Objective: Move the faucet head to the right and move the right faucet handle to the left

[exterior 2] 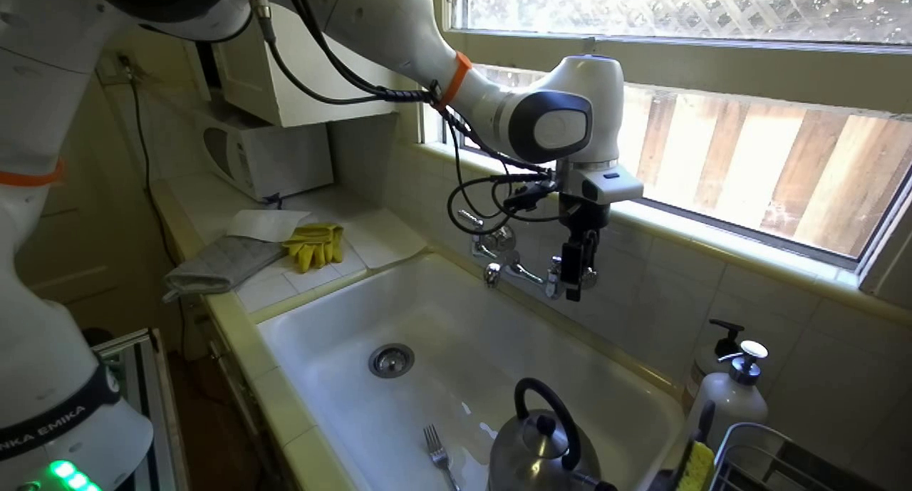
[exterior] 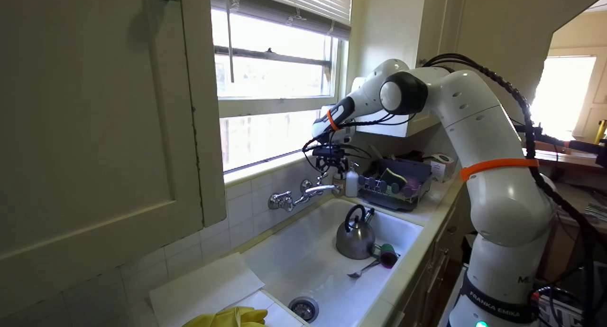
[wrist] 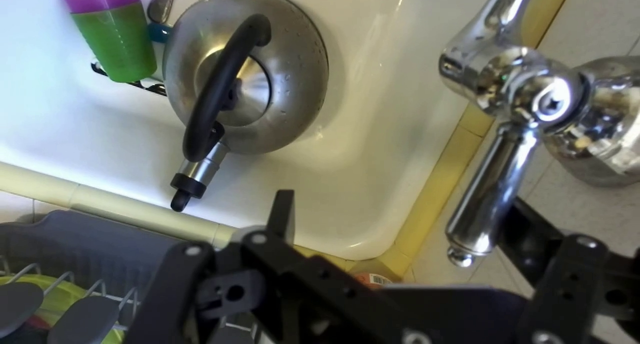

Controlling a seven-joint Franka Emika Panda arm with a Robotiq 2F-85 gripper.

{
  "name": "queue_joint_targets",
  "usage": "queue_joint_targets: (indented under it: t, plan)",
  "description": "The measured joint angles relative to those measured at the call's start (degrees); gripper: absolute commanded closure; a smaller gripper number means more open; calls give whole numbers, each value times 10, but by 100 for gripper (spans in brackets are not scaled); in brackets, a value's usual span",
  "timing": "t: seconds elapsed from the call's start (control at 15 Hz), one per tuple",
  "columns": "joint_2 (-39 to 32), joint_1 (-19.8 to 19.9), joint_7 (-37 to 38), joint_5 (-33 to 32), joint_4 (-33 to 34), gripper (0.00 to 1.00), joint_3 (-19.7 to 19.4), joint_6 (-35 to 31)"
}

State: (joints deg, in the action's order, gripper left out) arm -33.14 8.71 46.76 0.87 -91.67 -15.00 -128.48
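In the wrist view the chrome right faucet handle (wrist: 492,184) points along the sink edge towards the dish rack. My gripper (wrist: 400,204) is open. One finger stands apart on the sink side; the other is partly hidden behind the handle on the wall side. The handle lies between the fingers, nearer the wall-side one. In an exterior view my gripper (exterior: 332,168) hangs just above the handle (exterior: 322,177), with the faucet head (exterior: 322,188) before it. An exterior view shows my gripper (exterior 2: 578,281) beside the right handle (exterior 2: 554,266), with the faucet head (exterior 2: 491,274) farther left.
A steel kettle (wrist: 245,79), a green cup (wrist: 120,49) and a fork (exterior 2: 437,448) are in the white sink (exterior 2: 320,327). A dish rack (exterior: 398,189) and soap bottle (exterior: 352,182) stand at the sink's end. Yellow gloves (exterior 2: 313,245) lie at the opposite end.
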Motion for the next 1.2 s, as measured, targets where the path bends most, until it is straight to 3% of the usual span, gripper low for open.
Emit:
queue_joint_targets:
  t: [1.2]
  plan:
    - [11, -5, 10, -21, 0, 0, -9, 76]
